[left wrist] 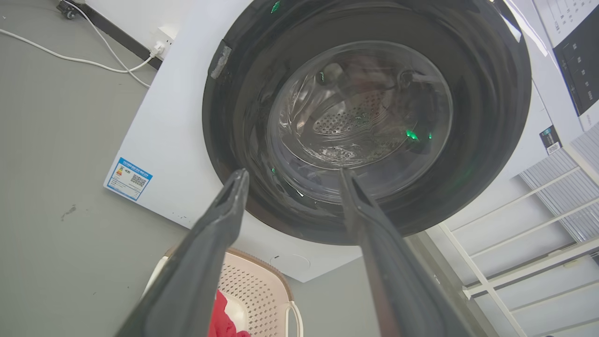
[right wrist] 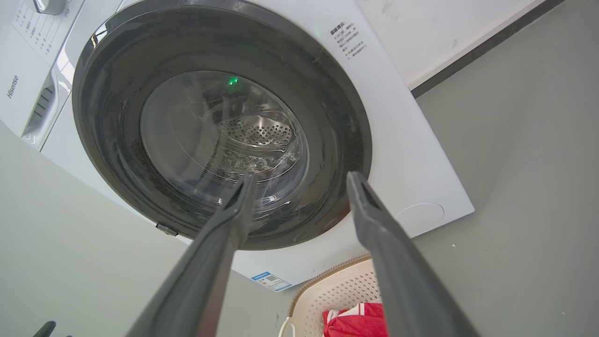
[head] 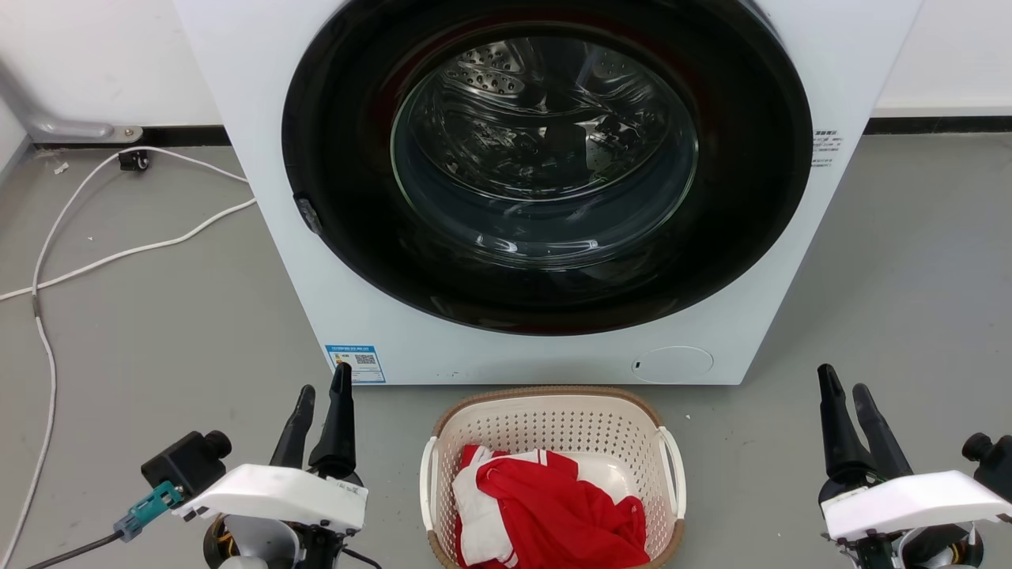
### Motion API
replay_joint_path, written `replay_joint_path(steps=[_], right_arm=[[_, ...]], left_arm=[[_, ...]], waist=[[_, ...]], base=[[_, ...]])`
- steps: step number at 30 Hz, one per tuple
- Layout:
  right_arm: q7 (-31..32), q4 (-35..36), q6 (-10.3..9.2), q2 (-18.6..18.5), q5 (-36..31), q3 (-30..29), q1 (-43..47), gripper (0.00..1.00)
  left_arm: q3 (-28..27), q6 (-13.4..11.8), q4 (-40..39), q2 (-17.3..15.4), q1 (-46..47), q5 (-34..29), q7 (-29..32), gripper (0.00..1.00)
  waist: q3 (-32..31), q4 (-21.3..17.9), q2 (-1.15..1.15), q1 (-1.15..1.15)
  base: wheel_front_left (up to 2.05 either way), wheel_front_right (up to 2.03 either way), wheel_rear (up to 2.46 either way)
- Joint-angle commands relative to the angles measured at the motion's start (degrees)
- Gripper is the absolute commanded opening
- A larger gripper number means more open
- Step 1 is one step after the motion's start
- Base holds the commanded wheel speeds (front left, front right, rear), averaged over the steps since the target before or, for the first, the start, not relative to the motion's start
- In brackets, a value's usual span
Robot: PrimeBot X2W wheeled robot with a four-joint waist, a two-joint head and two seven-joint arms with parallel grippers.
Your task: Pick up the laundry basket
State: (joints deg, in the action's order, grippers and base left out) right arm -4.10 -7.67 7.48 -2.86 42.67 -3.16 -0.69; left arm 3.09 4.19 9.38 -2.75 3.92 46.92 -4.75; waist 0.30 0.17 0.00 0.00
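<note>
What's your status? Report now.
Left gripper open, empty. Right gripper open, empty. Laundry basket on floor between them, red clothes inside, untouched. Washing machine close behind.

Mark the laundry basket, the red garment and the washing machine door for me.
laundry basket (head: 553, 427): head view, far perforated inner wall.
red garment (head: 553, 514): head view, middle of the red cloth.
washing machine door (head: 545, 158): head view, centre of the glass.

L gripper (left wrist: 291, 175): two dark fingers (left wrist: 196, 262) spread wide apart, tips in front of the washing machine (left wrist: 173, 117). Machine door (left wrist: 486, 117) is a dark ring w/ glass centre, perforated drum behind. Blue label (left wrist: 128, 179) at machine's lower left corner. Laundry basket (left wrist: 255, 290) on grey floor (left wrist: 61, 262) just in front of machine, red cloth (left wrist: 225, 323) inside. White cable (left wrist: 70, 58) far left. White rack (left wrist: 514, 262) to the right.
</note>
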Motion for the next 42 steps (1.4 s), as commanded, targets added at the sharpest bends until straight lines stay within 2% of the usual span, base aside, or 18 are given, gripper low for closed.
replay_joint_path(steps=[1, 19, 42], right_arm=[[-0.47, 1.23, 0.01, -0.14, -2.14, 0.21, -0.15, 1.0], [0.21, 4.0, 0.01, -0.11, -18.12, 1.1, 1.22, 1.0], [-0.74, 4.8, 0.01, -0.08, -31.1, 0.8, 2.69, 1.0]], left_arm=[[0.21, -0.27, -0.95, -0.17, 0.45, -2.04, -0.56, 1.0], [1.97, -1.54, -1.38, -0.66, 0.75, -17.45, -3.7, 1.0], [3.5, -3.06, -0.98, -1.05, 0.71, -29.74, -6.74, 1.0]], waist=[[0.02, 0.01, 0.0, 0.0], [0.08, 0.17, 0.0, 0.0], [0.08, 0.46, 0.0, 0.0]], base=[[0.0, 0.0, 0.0], [0.0, 0.0, 0.0], [0.0, 0.0, 0.0]])
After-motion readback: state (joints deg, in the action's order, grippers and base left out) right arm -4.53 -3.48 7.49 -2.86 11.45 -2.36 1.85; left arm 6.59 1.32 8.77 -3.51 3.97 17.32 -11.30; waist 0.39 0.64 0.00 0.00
